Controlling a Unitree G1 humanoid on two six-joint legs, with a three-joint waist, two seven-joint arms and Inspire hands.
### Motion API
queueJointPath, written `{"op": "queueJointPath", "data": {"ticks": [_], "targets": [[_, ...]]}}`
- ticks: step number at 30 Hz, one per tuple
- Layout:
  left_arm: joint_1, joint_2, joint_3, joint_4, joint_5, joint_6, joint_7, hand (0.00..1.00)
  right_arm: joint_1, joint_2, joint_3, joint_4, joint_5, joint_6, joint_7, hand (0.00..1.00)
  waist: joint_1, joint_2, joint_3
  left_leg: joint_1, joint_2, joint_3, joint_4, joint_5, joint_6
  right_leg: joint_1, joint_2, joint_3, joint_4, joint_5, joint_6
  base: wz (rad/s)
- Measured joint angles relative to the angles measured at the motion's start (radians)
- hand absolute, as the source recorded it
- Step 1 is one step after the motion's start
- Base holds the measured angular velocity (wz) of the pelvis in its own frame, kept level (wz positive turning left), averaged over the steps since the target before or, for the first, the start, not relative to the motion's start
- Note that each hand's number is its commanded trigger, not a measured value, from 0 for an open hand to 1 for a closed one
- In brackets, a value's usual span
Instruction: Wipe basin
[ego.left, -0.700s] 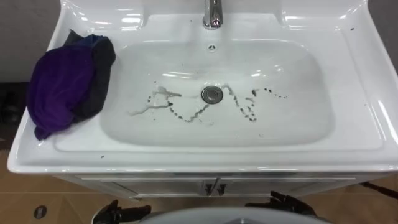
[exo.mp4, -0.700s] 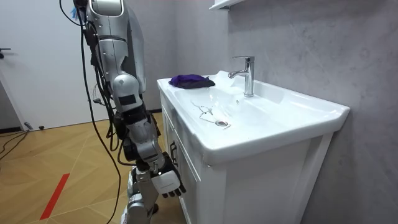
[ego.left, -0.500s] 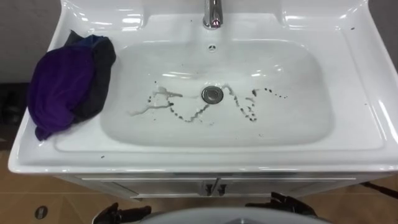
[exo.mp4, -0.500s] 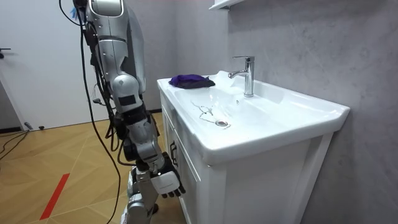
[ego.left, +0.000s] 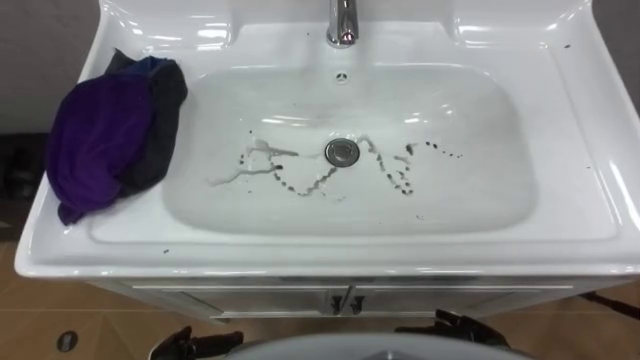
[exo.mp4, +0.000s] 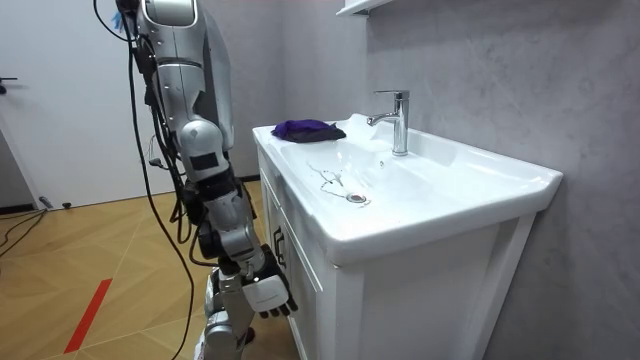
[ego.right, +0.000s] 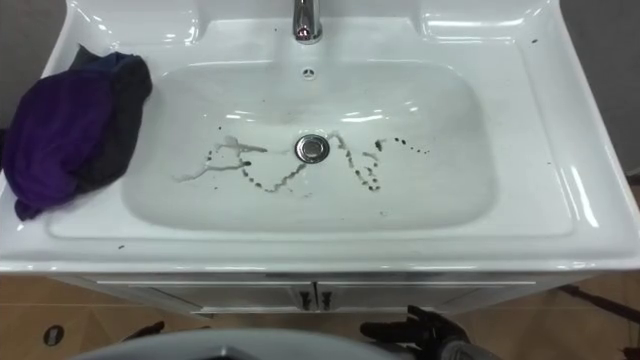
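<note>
Torso: smooth silver-grey shells, black at the joints.
Arm: silver-grey upper part, a dark block with a pale panel lower down, silver-grey forearm, black wrist.
Right hand (exo.mp4: 266, 294): pale back plate, black fingers.
Cables: dark and thin, hanging along the body.

basin (ego.left: 480, 190) glossy white | streaks (ego.left: 300, 180) dark, squiggly and dotted, across basin floor | cloth (ego.left: 100, 140) purple, dark grey part at one edge | faucet (ego.left: 342, 20) and drain (ego.left: 341, 152) chrome | cabinet (exo.mp4: 400, 300) white | wall (exo.mp4: 500, 80) mottled grey | floor (exo.mp4: 100, 270) tan wood, red stripe (exo.mp4: 88, 315)
</note>
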Motion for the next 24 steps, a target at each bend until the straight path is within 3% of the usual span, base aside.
{"op": "queueJointPath", "data": {"ticks": [20, 24], "targets": [[-0.002, -0.005, 0.023, -0.001, 0.001, -0.002, 0.043, 0.00, -0.013, 0.000, 0.006, -0.005, -0.063, 0.000, -0.001, 0.00, 0.003, -0.007, 0.0001, -0.003, -0.002, -0.014, 0.002, 0.000, 0.000, -0.005, 0.000, -0.003, -0.004, 0.000, 0.000, 0.00], [0.007, -0.007, 0.025, -0.001, 0.000, -0.002, 0.062, 0.00, -0.016, 0.000, 0.005, -0.004, -0.073, 0.000, 0.000, 0.00, 0.003, -0.005, -0.0006, -0.003, -0.005, -0.028, 0.003, 0.000, 0.000, 0.001, -0.003, -0.022, -0.004, -0.001, 0.001, 0.07]]}}
